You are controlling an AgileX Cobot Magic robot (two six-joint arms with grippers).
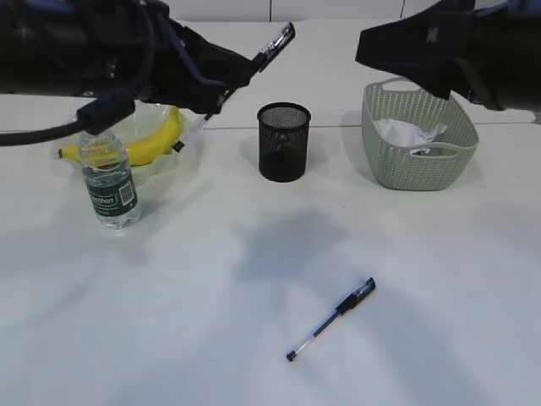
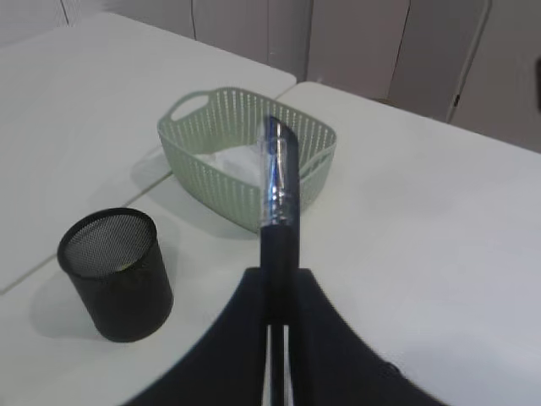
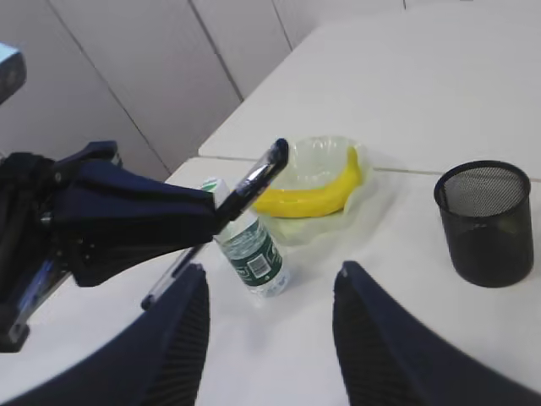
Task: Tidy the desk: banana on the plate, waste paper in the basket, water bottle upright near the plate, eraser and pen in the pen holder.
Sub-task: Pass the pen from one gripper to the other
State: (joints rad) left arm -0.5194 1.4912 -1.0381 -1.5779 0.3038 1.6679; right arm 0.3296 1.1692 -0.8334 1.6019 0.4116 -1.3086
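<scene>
White desk [image 1: 169, 321], pale wall panels behind. Far left: banana [image 1: 152, 144] on plate [image 1: 182, 156], bottle [image 1: 108, 182] upright just beside. Left gripper [image 1: 226, 85] pinching pen [image 1: 275, 42], raised left of holder [image 1: 284, 141]. Advice: bring tip over rim, turn vertical, then release. Second pen [image 1: 331, 320] loose near front. Basket [image 1: 418, 135] holding paper [image 1: 410, 131]. Right gripper [image 3: 270, 304] spread, empty, aloft. Eraser unseen.

- Tabletop [image 1: 169, 321]: plain white.
- Banana [image 1: 148, 145]: yellow.
- Plate [image 3: 325, 150]: translucent pale green.
- Water bottle [image 1: 110, 182]: clear, with a dark green label.
- Pen holder [image 1: 283, 141]: black wire mesh.
- Basket [image 1: 418, 135]: sage green, perforated; white paper [image 1: 406, 133] is seen inside.
- Loose pen [image 1: 331, 319]: black with a clear barrel.
</scene>
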